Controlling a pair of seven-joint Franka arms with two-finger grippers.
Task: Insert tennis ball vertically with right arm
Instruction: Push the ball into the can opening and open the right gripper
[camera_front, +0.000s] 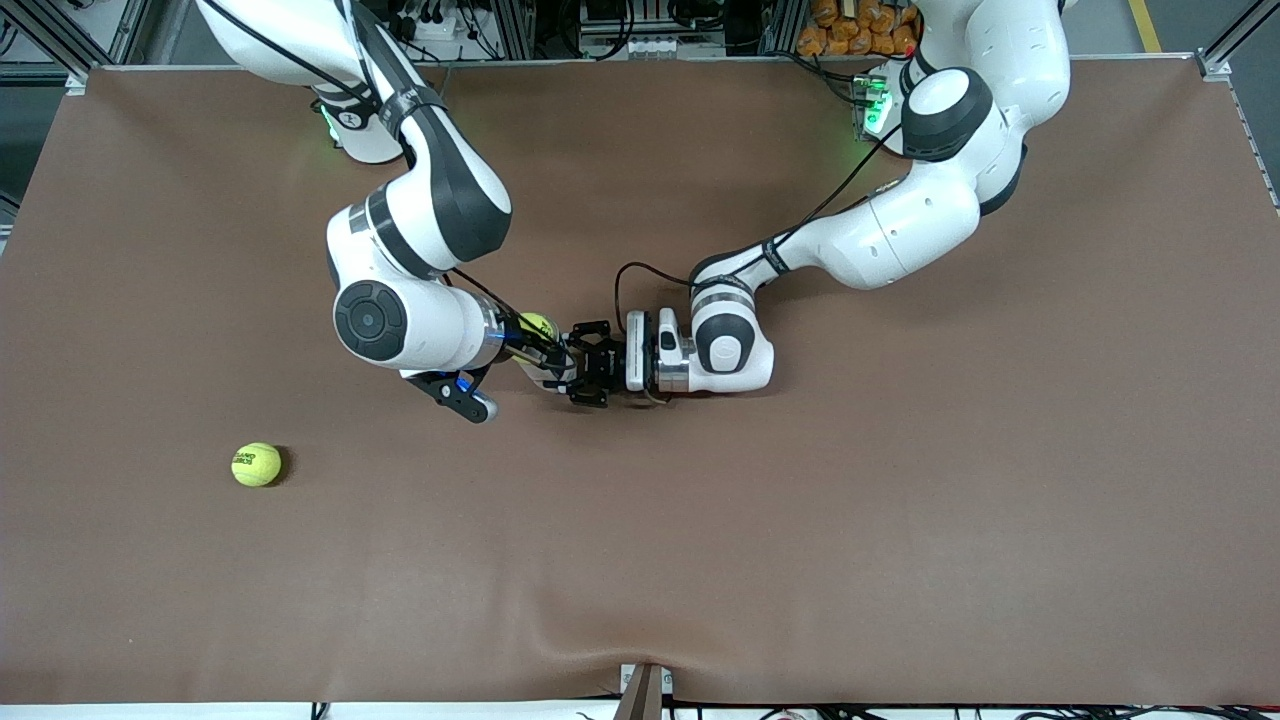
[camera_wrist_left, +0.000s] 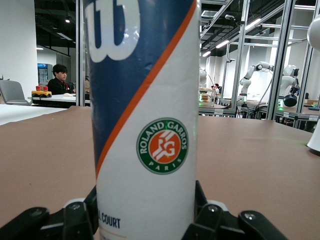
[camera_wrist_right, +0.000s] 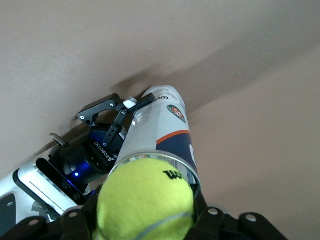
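Right now my right gripper (camera_wrist_right: 145, 220) has its jaws around the tennis ball (camera_wrist_right: 145, 197) directly over the mouth of the upright can (camera_wrist_right: 160, 135), which my left gripper (camera_front: 585, 368) clamps near its base on the bench (camera_front: 800, 520).

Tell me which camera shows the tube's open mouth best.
The right wrist view: it looks down onto the tube, whose rim circles the tennis ball. The left wrist view shows only the tube's printed wall; in the front view the right arm hides it.
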